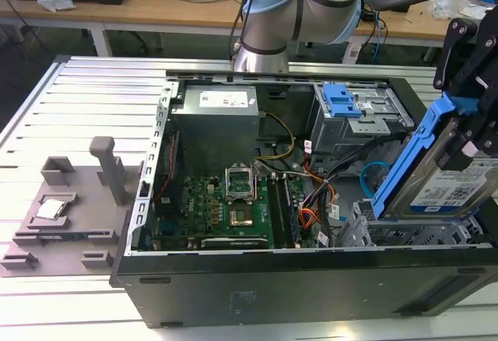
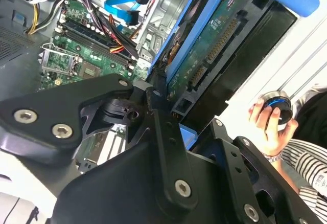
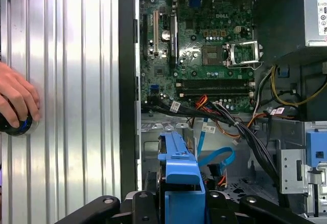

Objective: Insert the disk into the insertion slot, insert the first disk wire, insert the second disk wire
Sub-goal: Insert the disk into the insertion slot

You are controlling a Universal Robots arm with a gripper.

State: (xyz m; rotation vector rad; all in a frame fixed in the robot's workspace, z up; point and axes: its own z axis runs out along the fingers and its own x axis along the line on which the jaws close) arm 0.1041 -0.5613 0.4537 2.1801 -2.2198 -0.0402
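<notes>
My gripper (image 1: 467, 142) is shut on the disk (image 1: 459, 189), a silver drive with a white-and-blue label in a bright blue carrier (image 1: 412, 154). The disk hangs steeply tilted at the exterior view's right, its lower edge just above the insertion slot (image 1: 389, 233), a low perforated silver cage in the case's near right corner. In the second wrist view the disk's green circuit board (image 2: 209, 55) faces the camera between the black fingers (image 2: 158, 116). In the first wrist view the carrier's blue end (image 3: 179, 180) sits over the cage's metal (image 3: 149, 144). A loose blue data cable (image 1: 373, 174) curls beside the cage.
The open black tower case (image 1: 311, 286) holds a green motherboard (image 1: 226, 209), a power supply (image 1: 214, 123) and a taller grey cage with a blue tab (image 1: 342, 100). Bundled coloured wires (image 3: 240, 127) cross near the slot. A person's hand (image 3: 15, 101) rests on a knob outside the case.
</notes>
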